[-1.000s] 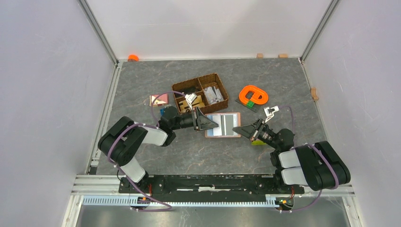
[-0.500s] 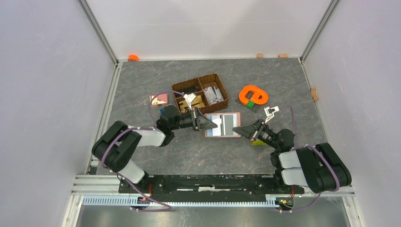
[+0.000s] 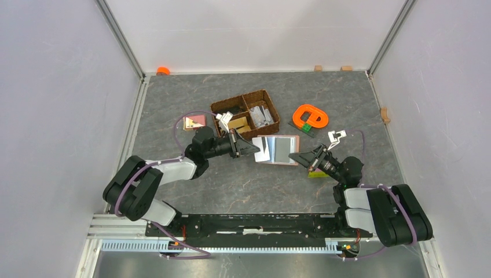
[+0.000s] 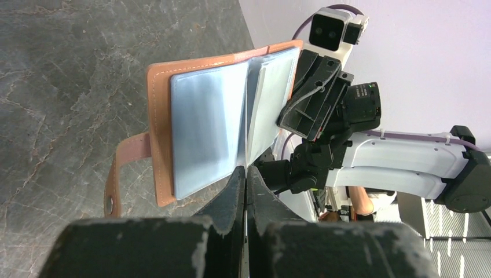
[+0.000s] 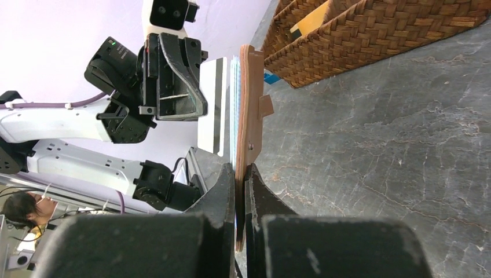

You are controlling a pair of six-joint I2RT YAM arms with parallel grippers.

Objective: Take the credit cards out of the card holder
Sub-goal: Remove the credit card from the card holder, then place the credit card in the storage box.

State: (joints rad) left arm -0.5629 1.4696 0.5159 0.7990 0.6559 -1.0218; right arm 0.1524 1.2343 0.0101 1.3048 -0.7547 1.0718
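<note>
Right wrist view: the right gripper [image 5: 240, 174] was clamped on the near edge of the one card holder [image 5: 250, 104]. It was reddish-brown, edge-on in mid-frame, with one strap tab [image 4: 116, 179]. Past it, the left gripper [image 4: 246, 171] was pinched shut on a white card with a black stripe. One woven basket [image 5: 370, 40] sat upper right.

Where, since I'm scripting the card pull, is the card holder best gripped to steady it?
By the outer edge of its brown cover, from the right arm's side, where the right gripper pinches the card holder: that edge looks thin and stiff, and it leaves the pale sleeves open toward the left gripper.
</note>
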